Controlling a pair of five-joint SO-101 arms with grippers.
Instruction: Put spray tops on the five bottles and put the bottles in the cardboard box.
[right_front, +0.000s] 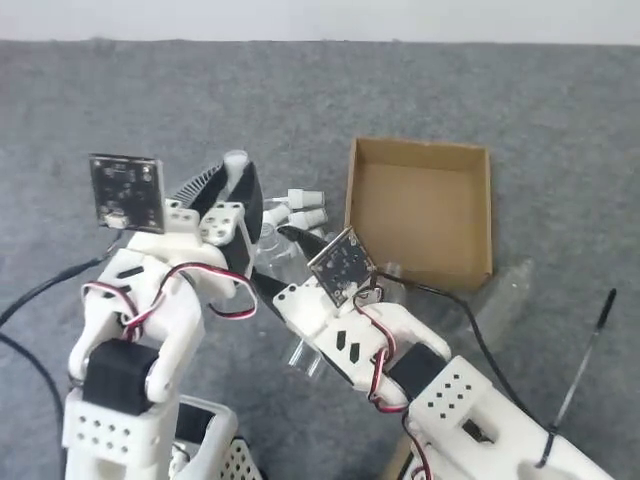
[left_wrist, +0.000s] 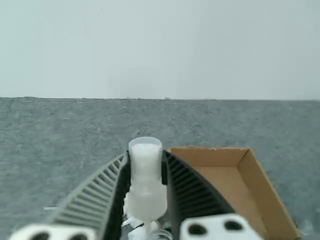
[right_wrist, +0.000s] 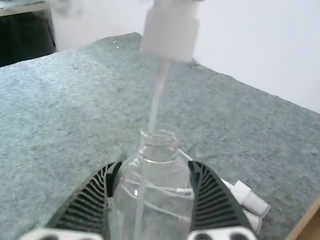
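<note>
My left gripper (left_wrist: 146, 175) is shut on a white spray top (left_wrist: 146, 172), held upright above the grey carpet; in the high view this spray top (right_front: 236, 165) sits between the black fingers. My right gripper (right_wrist: 152, 192) is shut on a clear bottle (right_wrist: 152, 185) with an open neck. The spray top (right_wrist: 170, 27) hangs just above that neck, and its thin dip tube (right_wrist: 155, 100) runs down into the bottle. The open cardboard box (right_front: 420, 210) stands to the right of both grippers, with nothing showing inside it.
Three loose white spray tops (right_front: 305, 207) lie on the carpet just left of the box, and more clear bottles (right_front: 275, 245) lie between the arms. A black cable and a thin black rod (right_front: 585, 350) lie at the right.
</note>
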